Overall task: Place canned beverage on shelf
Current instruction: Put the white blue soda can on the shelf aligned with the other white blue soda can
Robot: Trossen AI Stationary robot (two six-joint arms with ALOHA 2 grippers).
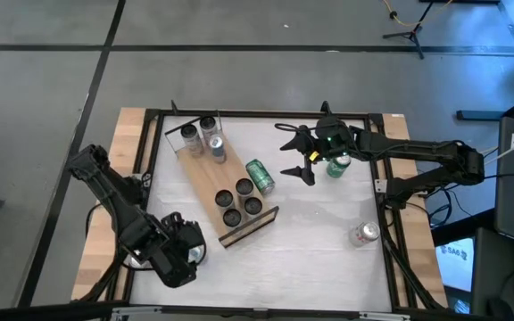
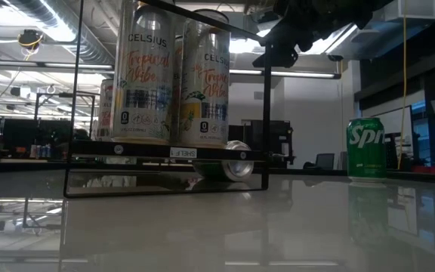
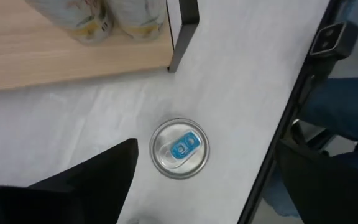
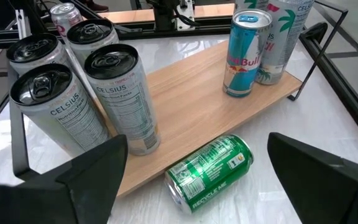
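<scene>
Nearest the right wrist camera, a green can (image 4: 210,172) lay on its side against the shelf (image 1: 211,183), right gripper (image 1: 302,160) above, jaws apart. Seven upright cans stood on the shelf. Left gripper (image 1: 178,252) hovered at the worktop's (image 1: 310,241) near-left corner, jaws apart.

white table (image 1: 310,241) bears the shelf (image 1: 211,183) and loose cans (image 1: 260,176)

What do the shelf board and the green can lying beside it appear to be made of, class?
Shelf board: seemingly light wood or wood laminate with a matt finish, since pale grain lines show; its edge frame looks like dark metal. Green can: probably thin aluminium, glossy printed sides and a bare silvery rim.
</scene>
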